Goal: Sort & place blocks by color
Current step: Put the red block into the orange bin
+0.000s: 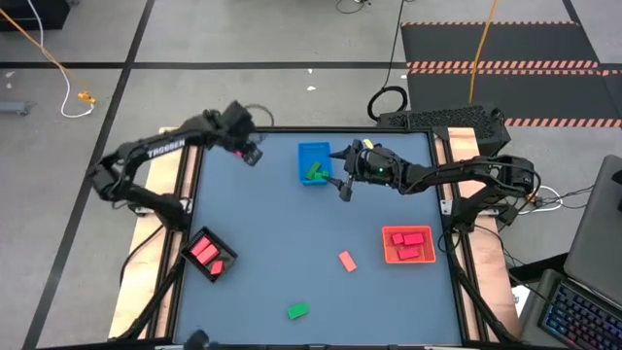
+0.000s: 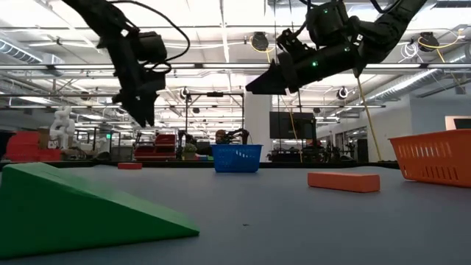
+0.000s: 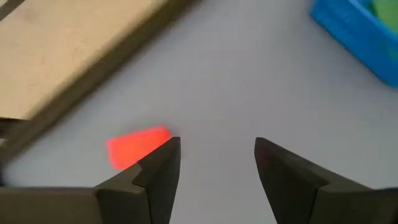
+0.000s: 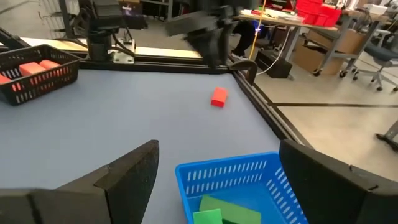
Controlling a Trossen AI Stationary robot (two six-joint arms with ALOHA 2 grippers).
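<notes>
A small pink-red block [image 3: 138, 146] lies flat on the blue table near its far left corner. My left gripper [image 3: 217, 144] hangs open above the table just beside it, pointing steeply down, with nothing between the fingers. The blue tray [image 1: 313, 162] at the far middle holds green blocks [image 4: 224, 211]. My right gripper [image 1: 342, 187] hovers open just right of that tray, nearly level, and holds nothing. A salmon block [image 1: 347, 260] and a green block [image 1: 297, 311] lie loose on the near half of the table.
A black tray [image 1: 209, 255] with pink blocks sits at the near left, and a red tray [image 1: 408, 243] with red blocks at the right. Bare table lies between the trays. Wooden rails [image 3: 68, 68] edge the table's sides.
</notes>
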